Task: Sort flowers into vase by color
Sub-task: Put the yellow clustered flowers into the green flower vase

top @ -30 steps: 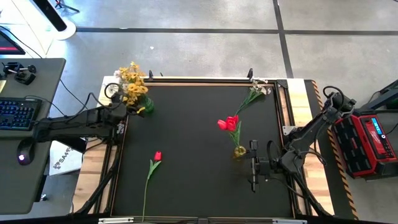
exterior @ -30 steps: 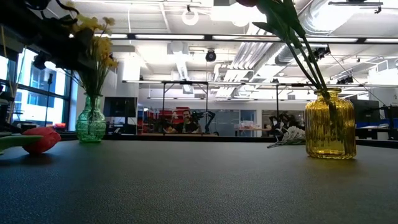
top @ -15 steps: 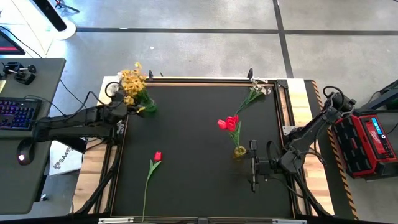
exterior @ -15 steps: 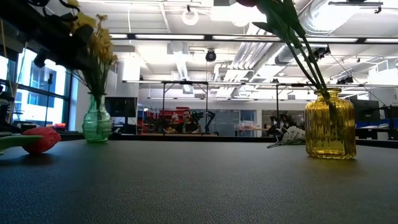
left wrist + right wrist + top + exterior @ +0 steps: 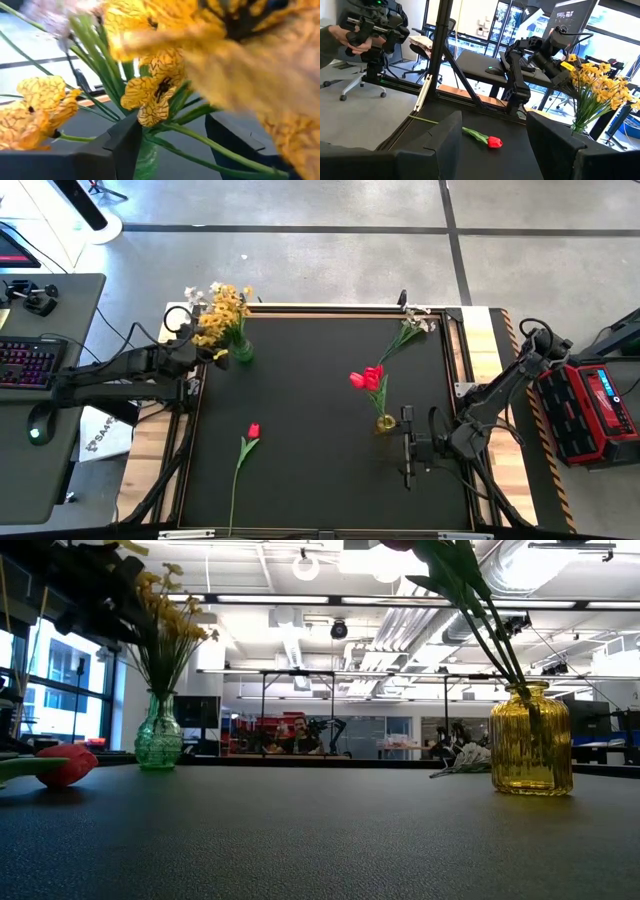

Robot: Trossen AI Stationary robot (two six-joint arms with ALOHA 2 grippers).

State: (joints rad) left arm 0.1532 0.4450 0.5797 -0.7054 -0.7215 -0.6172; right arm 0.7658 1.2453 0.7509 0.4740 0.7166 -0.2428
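A bunch of yellow flowers [image 5: 221,310] stands upright in a green glass vase [image 5: 159,735] at the table's far left corner. My left gripper [image 5: 172,145] is open beside it, a finger on each side of the green stems. Red tulips [image 5: 368,378] stand in a yellow glass vase [image 5: 530,740] right of centre. One loose red tulip [image 5: 252,431] lies flat near the front left. A white sprig [image 5: 408,328] lies at the far right. My right gripper [image 5: 408,448] waits open, level, just right of the yellow vase, with nothing between its fingers. My left gripper has its open fingers [image 5: 125,147] on either side of the yellow flowers' stems [image 5: 192,134], just above the green vase's neck, coming level from the table's left. Whether a finger touches a stem I cannot tell. The stems stand in the vase.
A raised frame [image 5: 330,308] runs round the black table top. A desk with a keyboard [image 5: 25,360] stands to the left and a red case [image 5: 590,405] to the right. A person's hands [image 5: 350,37] show far beyond the table.
The yellow bunch has swung from a lean toward the table's left to upright, and its stems have fanned out. The green vase has slid a little toward the table's right. My left gripper has drawn back slightly toward the left edge and risen.
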